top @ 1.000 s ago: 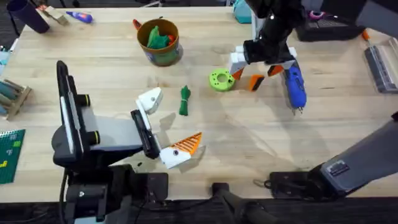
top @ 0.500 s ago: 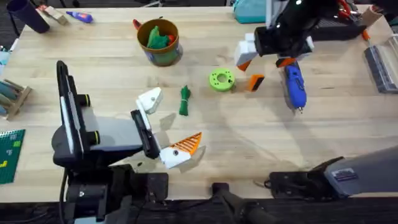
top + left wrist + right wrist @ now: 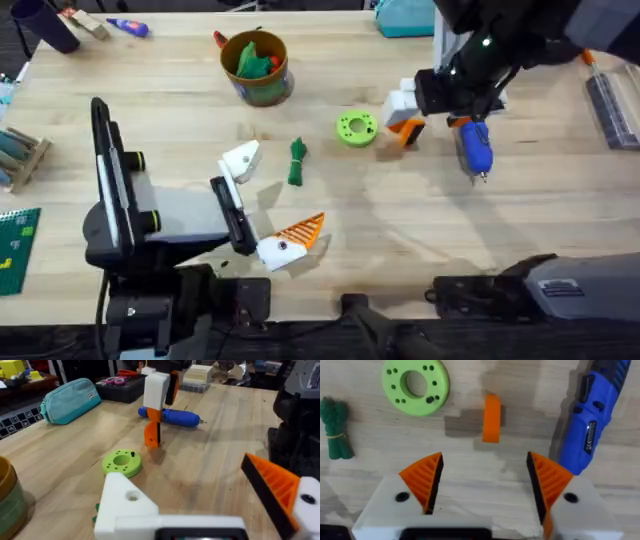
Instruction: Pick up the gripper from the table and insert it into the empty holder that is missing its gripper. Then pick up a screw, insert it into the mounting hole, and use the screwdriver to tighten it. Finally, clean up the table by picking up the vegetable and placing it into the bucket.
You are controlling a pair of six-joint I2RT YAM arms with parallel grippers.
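We are seeing the right gripper (image 3: 482, 487) hanging wide apart and empty above the orange gripper (image 3: 491, 418), which is lying on the table between the green ring (image 3: 416, 385) and the blue screwdriver (image 3: 592, 420).
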